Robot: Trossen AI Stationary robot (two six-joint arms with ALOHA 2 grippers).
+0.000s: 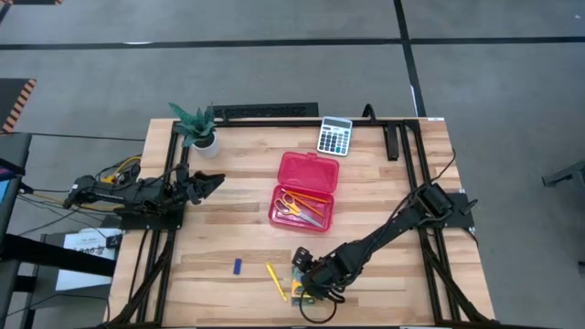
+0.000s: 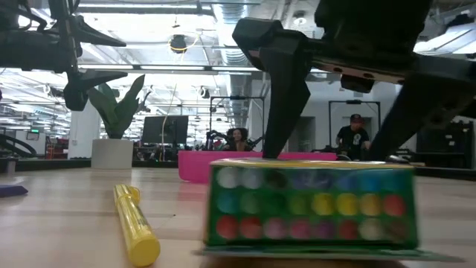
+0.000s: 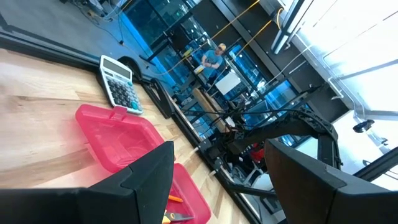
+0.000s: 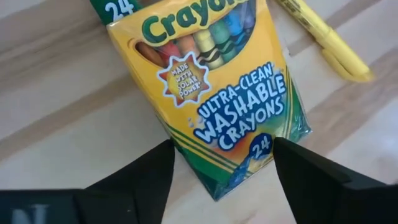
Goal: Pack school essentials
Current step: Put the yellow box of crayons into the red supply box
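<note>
right end effector (image 1: pixel 309 291): at the table's near edge, pointed down over the crayon box (image 4: pixel 208 81); fingers (image 4: pixel 134 177) apart, one on each side of the box's end, not clamped
right arm pose: stretched low from its mount on the right side of the table, running diagonally toward the near edge
crayon box: flat on the table (image 1: pixel 384 183), under the right end effector; yellow marker (image 1: pixel 276 281) just beside it
blue piece (image 1: pixel 237 266): on the table farther left, well apart from the marker
red case (image 1: pixel 305 191): open mid-table, scissors (image 1: pixel 294 206) and orange pencils (image 1: pixel 313 196) inside
calculator (image 1: pixel 335 135): at the far edge, beyond the case
left end effector (image 1: pixel 208 182): raised above the table's left side near the potted plant (image 1: pixel 198 128), pointed toward the case; fingers spread, empty
left arm pose: reaching in level from the left edge
right wrist view only: box front, printed label, fingertips flanking the end
low view only: box end with its rows of crayon tips, marker lying in front left, right end effector's fingers coming down behind the box; people in the room beyond
left wrist view only: case and calculator seen past the spread fingers
</note>
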